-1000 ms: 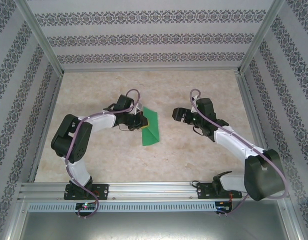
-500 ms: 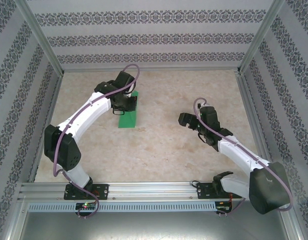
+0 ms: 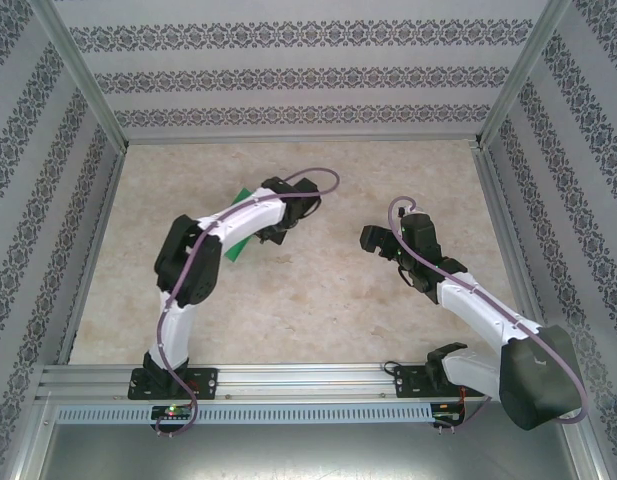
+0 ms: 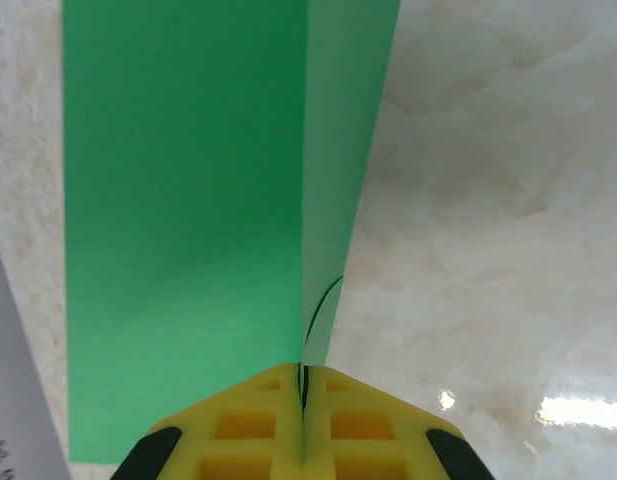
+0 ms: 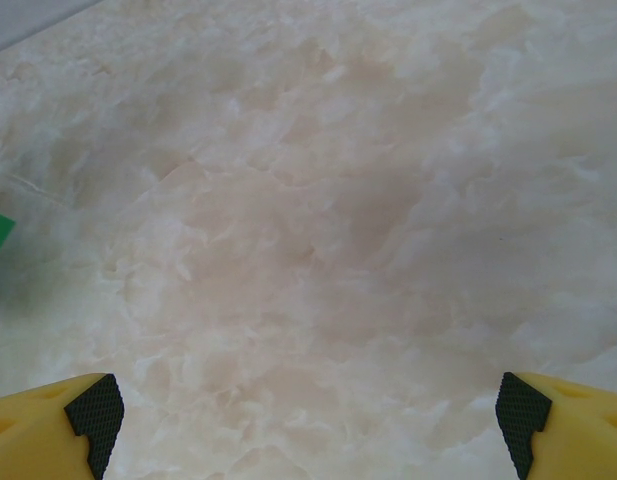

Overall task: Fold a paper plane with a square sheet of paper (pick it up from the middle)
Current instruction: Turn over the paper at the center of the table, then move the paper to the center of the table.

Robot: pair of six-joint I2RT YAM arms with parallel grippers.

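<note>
The left gripper (image 4: 303, 385) has its yellow fingers (image 4: 243, 430) pressed together, clamped on the crease of the green sheet of paper (image 4: 183, 220). From the pinch the folded sheet runs straight away from the wrist camera. There is a broad, darker panel on the left of the crease and a narrower, paler one on the right. Its far end is cut off by the top of the frame. A thin dark curved line sits on the paler panel just beyond the fingertips; it may be a curl or a tear, I cannot tell which. Whether the sheet rests on the marble-patterned tabletop (image 3: 318, 310) or hangs just above it is not clear.

From the top camera, the left arm's white link lies across the paper, so only green slivers show on either side of it, in the left-centre of the table.

The right gripper (image 5: 308, 430) stands wide apart, holding nothing, over bare tabletop to the right of centre and well apart from the sheet. One green corner of the sheet pokes in at the left edge of the right wrist view.
</note>
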